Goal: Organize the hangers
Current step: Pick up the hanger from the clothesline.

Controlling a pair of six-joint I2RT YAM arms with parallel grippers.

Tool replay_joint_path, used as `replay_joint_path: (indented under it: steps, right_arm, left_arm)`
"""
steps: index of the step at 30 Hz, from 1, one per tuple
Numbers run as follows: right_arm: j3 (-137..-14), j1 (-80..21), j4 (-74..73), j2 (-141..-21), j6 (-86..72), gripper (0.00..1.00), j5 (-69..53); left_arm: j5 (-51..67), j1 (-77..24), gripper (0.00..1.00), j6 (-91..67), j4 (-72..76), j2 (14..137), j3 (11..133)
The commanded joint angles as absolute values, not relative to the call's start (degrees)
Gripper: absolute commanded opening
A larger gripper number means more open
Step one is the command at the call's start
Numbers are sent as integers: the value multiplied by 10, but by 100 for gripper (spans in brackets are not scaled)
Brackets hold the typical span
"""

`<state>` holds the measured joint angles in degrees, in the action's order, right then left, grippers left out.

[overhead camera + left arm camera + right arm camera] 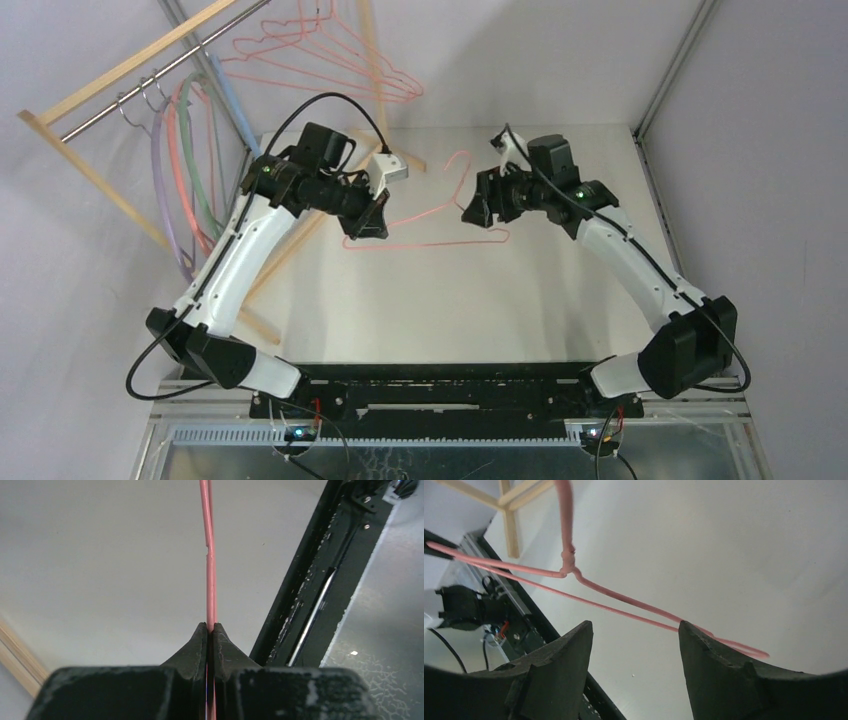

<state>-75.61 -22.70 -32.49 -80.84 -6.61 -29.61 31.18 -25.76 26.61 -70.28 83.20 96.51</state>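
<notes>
A thin pink wire hanger is held above the middle of the table. My left gripper is shut on its left corner; the left wrist view shows the pink wire pinched between the fingertips. My right gripper is open beside the hanger's right corner, and the wire runs past its fingers without being held. Several pink wire hangers hang on the rack rod at the back. Lilac, pink, green and blue hangers hang at the rod's left end.
The light wooden rack with a metal rod stands at the back left; its foot bars lie across the table's left side. Aluminium posts frame the back corners. A black rail runs along the near edge.
</notes>
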Motion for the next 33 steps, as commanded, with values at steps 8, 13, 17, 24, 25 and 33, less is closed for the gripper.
replay_joint_path:
  steps: [8, 13, 17, 24, 25, 33]
  right_arm:
    - [-687, -275, -316, -694, 5, 73, -163]
    - [-673, -276, -306, -684, 8, 73, -150]
    - [-657, -278, -297, -692, 5, 73, -163]
    - [-645, -276, -297, -696, 0, 68, -143]
    - [-645, -276, -299, -697, -1, 63, -144]
    - [-631, -253, -321, -684, -29, 45, -144]
  left_arm:
    - [407, -260, 0, 284, -750, 812, 1015]
    - [435, -260, 0, 287, -766, 815, 1042]
    - [442, -259, 0, 286, -770, 806, 1059]
    - [455, -259, 0, 279, -769, 788, 1063]
    - [451, -259, 0, 280, -770, 788, 1064]
    - [423, -253, 0, 286, -772, 777, 1053]
